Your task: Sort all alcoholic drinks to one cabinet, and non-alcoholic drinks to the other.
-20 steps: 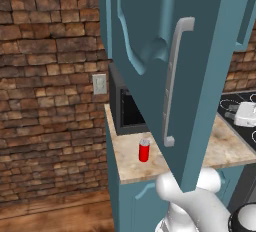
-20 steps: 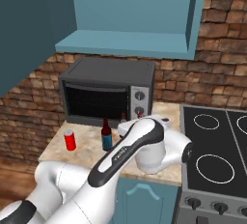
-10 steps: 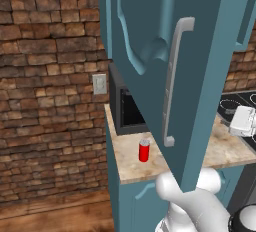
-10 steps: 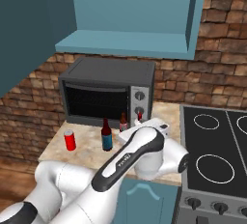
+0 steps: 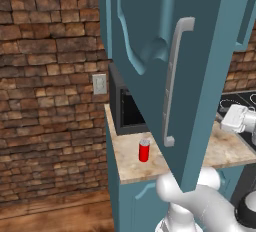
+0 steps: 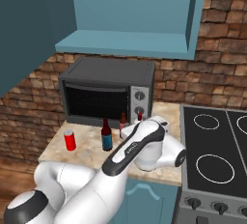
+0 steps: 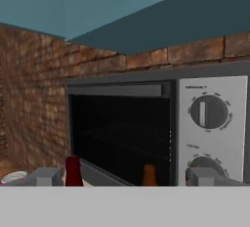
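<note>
One microwave [image 6: 107,92] on the stone counter [image 6: 87,151], taken here as the landmark. One open upper cabinet [image 6: 126,15] straight above it, shelf bare.

Four drinks in front of the microwave, all upright with long axes vertical:
- one dark brown bottle with blue label [image 6: 106,135], before the microwave door, cap up;
- one pale bottle with red cap [image 6: 139,118], below the microwave's knobs, mostly hidden behind the arm, with one more small brown-capped bottle [image 6: 123,119] just beside it;
- one red can [image 6: 70,140], off the microwave's left front corner, silver top up.

White arm bent low across the counter in front of the microwave, hand level, facing its door and dials.

Gripper [image 7: 124,176] spread fully wide, holding nothing, fingertips [image 7: 46,176] flanking the bottle caps.
</note>
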